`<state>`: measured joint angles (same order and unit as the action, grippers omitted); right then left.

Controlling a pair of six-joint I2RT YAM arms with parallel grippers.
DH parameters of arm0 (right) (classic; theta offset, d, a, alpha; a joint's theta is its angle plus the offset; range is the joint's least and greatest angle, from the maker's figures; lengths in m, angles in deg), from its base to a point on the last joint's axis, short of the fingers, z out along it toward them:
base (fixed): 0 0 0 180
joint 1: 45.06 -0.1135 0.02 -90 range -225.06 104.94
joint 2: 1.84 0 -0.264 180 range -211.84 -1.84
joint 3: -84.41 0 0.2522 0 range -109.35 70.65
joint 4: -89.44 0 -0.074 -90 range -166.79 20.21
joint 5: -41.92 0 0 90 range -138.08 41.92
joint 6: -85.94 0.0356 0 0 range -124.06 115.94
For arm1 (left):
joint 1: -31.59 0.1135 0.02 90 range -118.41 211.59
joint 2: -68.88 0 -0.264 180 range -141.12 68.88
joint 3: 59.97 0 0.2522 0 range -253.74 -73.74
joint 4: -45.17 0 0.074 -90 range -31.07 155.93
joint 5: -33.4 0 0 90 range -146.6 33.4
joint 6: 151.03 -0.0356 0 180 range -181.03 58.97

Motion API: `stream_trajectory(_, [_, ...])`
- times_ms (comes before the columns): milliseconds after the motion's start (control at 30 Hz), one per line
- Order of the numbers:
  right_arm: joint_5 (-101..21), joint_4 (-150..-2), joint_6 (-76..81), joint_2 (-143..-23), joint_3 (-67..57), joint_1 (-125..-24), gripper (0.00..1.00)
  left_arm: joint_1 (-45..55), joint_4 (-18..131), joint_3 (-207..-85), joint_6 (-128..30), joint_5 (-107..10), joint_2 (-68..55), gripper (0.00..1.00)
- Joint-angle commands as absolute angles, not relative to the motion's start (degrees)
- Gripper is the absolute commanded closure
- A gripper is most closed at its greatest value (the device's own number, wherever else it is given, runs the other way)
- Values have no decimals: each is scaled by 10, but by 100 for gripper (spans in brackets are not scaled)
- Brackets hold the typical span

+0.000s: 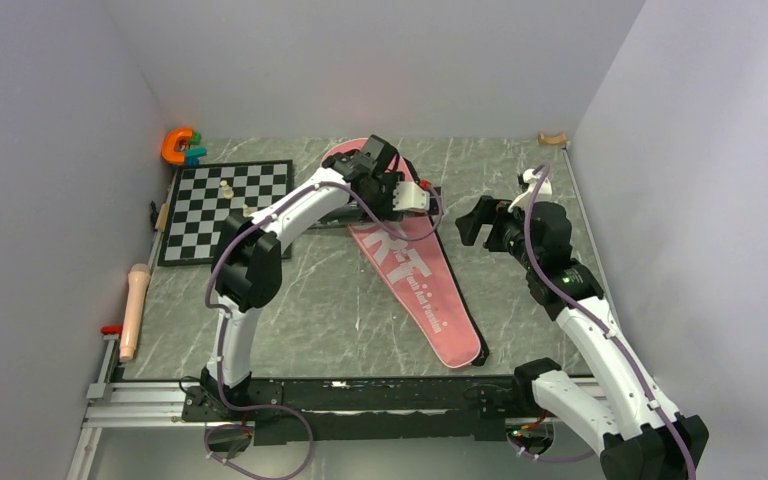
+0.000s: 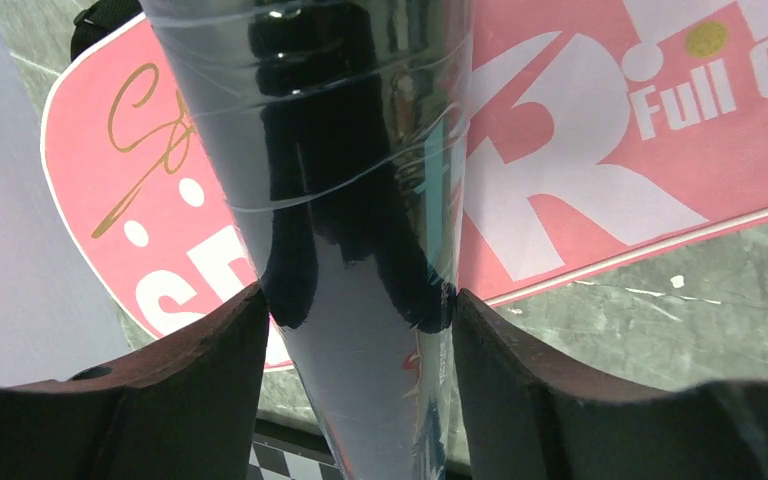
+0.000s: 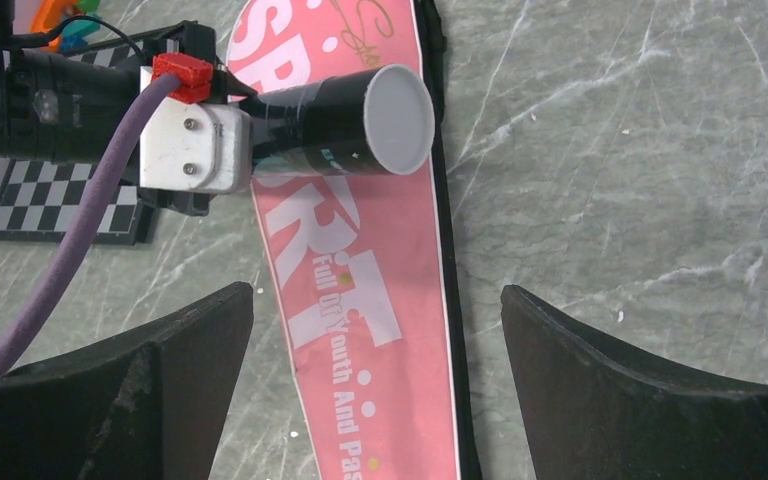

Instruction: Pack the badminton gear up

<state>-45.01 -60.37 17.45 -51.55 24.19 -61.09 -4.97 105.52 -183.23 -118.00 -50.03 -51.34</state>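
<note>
The large pink bag (image 1: 415,280) lettered "SPORT" lies flat in the middle of the table. It also shows in the left wrist view (image 2: 600,130) and the right wrist view (image 3: 360,330). My left gripper (image 1: 400,195) is around the long black tube (image 2: 350,200) and holds it above the bag's wide end. The tube's white capped end (image 3: 400,118) points toward my right gripper (image 1: 470,222). That gripper is open and empty, hovering just right of the bag, jaws wide apart (image 3: 378,300). No rackets or shuttlecocks show in these views.
A black-and-white chessboard (image 1: 225,210) with a few pieces lies at the left. An orange U-shaped toy (image 1: 178,145) sits in the back left corner. A beige wooden stick (image 1: 135,310) lies near the left wall. A small wooden piece (image 1: 552,138) sits at the back right.
</note>
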Motion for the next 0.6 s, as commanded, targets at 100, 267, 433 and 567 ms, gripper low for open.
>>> stream_trajectory(100, [-444, -626, 185, -515, 239, -609, 3, -33, 997, -1793, -1126, -500, -500, 8])
stream_trajectory(267, [-437, -626, 190, -517, 243, -609, 2, -25, 986, -1749, -1089, -480, -472, 1])
stream_trajectory(433, [-433, -624, 195, -517, 245, -609, 1, -11, 962, -1703, -1061, -481, -427, 1])
stream_trajectory(567, [-434, -619, 198, -521, 245, -608, 0, 12, 961, -1692, -1035, -457, -386, 0])
